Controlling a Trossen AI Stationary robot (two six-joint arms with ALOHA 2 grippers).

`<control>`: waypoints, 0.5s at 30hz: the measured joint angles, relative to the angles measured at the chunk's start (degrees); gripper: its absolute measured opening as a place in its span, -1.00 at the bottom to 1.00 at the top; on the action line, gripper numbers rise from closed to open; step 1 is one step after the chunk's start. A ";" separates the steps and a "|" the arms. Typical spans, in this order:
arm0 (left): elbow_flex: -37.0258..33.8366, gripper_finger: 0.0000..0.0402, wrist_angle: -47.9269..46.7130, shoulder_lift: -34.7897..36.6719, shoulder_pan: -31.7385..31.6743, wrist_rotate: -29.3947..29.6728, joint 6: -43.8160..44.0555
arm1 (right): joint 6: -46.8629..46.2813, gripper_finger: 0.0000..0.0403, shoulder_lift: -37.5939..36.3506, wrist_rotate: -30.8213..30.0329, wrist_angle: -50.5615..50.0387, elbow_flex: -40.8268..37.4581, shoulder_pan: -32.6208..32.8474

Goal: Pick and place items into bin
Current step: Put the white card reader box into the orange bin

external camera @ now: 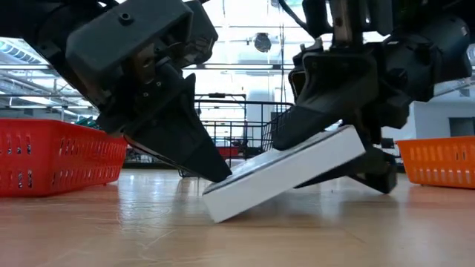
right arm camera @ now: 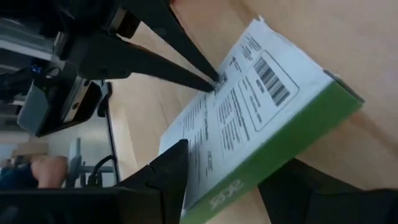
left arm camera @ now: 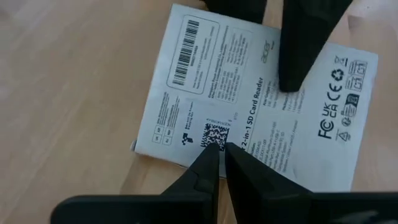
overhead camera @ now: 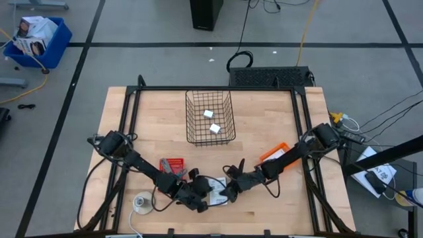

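Both grippers meet at the table's near edge: right gripper has its part-open fingers around the tilted box, one edge apparently on wood; left gripper, fingers together, presses its top.

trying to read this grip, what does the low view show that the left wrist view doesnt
Only the low view: the white box is tilted, one edge on the table and the other lifted by the right gripper, whose part-open fingers are around its raised end; red bin, orange bin and wire basket behind.
Only the left wrist view: the printed label with barcode, QR code and "SD Card Reader" text.
Both: the left gripper, nearly shut, tips pressing on the box face.
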State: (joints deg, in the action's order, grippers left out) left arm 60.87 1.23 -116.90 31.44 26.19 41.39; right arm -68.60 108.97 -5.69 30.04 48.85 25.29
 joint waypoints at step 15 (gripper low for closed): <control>-0.08 -0.83 3.81 1.88 2.36 1.19 -6.99 | 2.46 -0.77 -2.94 0.02 -1.86 0.41 -0.10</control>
State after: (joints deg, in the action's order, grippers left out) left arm 60.79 5.04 -115.02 33.80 27.38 34.40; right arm -66.14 106.03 -5.67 28.18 49.25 25.19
